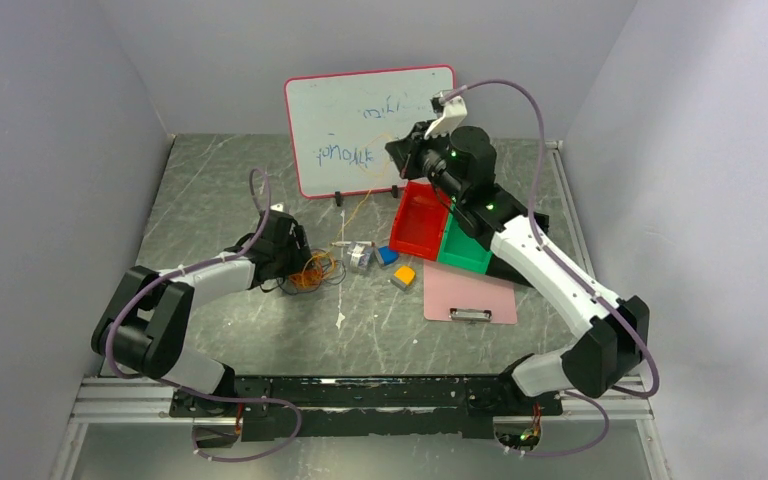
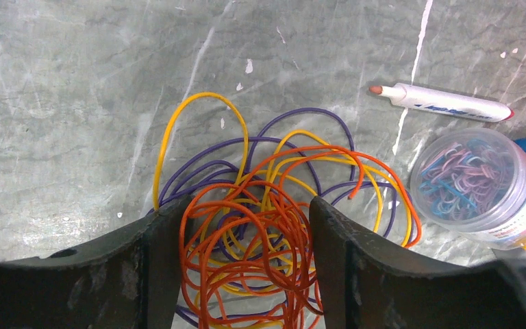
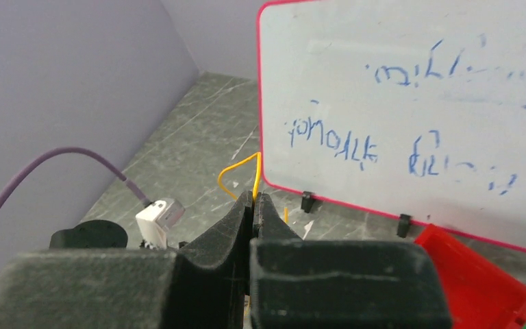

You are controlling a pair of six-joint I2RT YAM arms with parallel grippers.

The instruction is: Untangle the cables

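**Q:** Cables: location, and how will they handle?

**A:** The cables lie in a loose heap left of the worktop's middle, near a jar of paper clips and a marker. Orange, yellow and purple loops are interlaced. My judgement is that the wire is thin, light and springy. Loops should slide over each other but snag at crossings, and a hard tug could cinch them tighter. The best hold is one strand at the heap's outer rim, with the bulk pinned down.

**Q:** Hands?

**A:** My left gripper points down at a slant over the heap. Its fingers stand apart either side of the orange loops and pinch nothing. That arm is low, with the elbow folded. My right gripper is clamped on a yellow strand. It is held high toward the far edge in front of the whiteboard, with the arm stretched up and forward. From overhead, a thin line appears to slope from there down to the heap.
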